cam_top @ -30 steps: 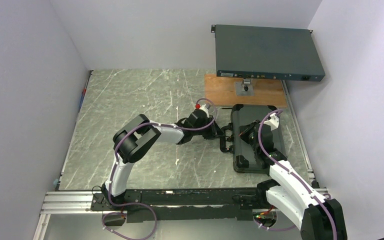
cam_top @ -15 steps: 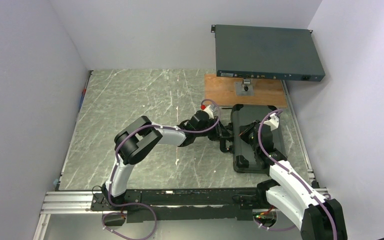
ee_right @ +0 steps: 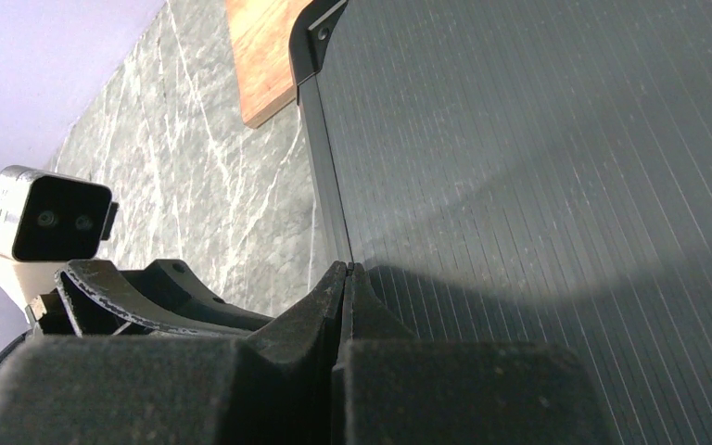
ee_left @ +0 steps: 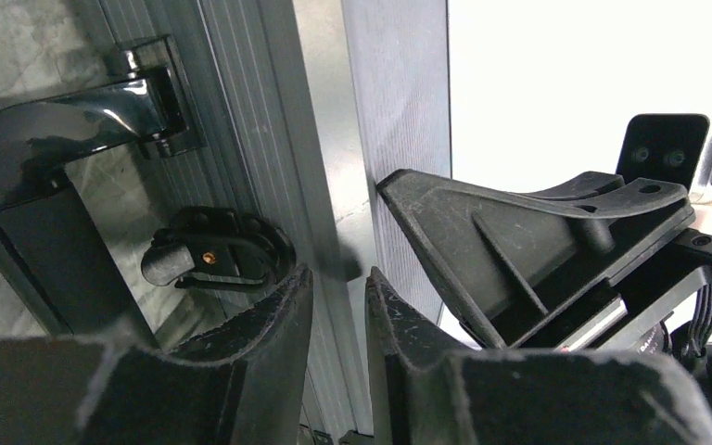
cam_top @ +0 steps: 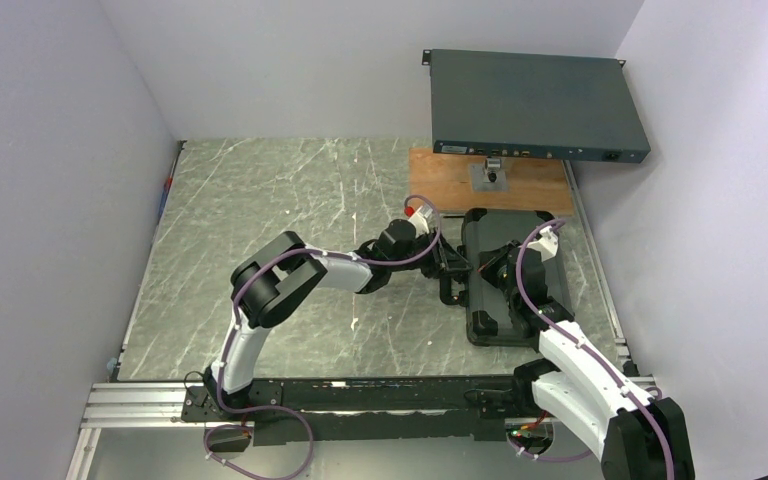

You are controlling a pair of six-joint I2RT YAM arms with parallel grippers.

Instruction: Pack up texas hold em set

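Observation:
The texas hold em set's black case point(cam_top: 520, 290) lies closed on the right of the table, so its contents are hidden. In the left wrist view I see its ribbed front edge point(ee_left: 269, 139), the black handle point(ee_left: 65, 102) and a latch point(ee_left: 213, 255). My left gripper point(ee_left: 338, 287) is at that front edge beside the latch, its jaws a small way open with nothing between them. The right gripper point(ee_right: 348, 271) is shut and empty, its tips resting on the ribbed lid point(ee_right: 538, 167) near the lid's left edge. From above, the left gripper point(cam_top: 453, 268) and right gripper point(cam_top: 488, 272) meet there.
A large dark rack-mount box point(cam_top: 535, 105) stands at the back right, over a wooden board point(cam_top: 440, 180) with a small metal bracket point(cam_top: 490, 175). Purple walls close in the left, back and right. A metal rail point(cam_top: 360, 395) runs along the near edge.
My left wrist has turned and shifted slightly right toward the case's front edge, and its jaws have parted a little. The right arm and case have not moved.

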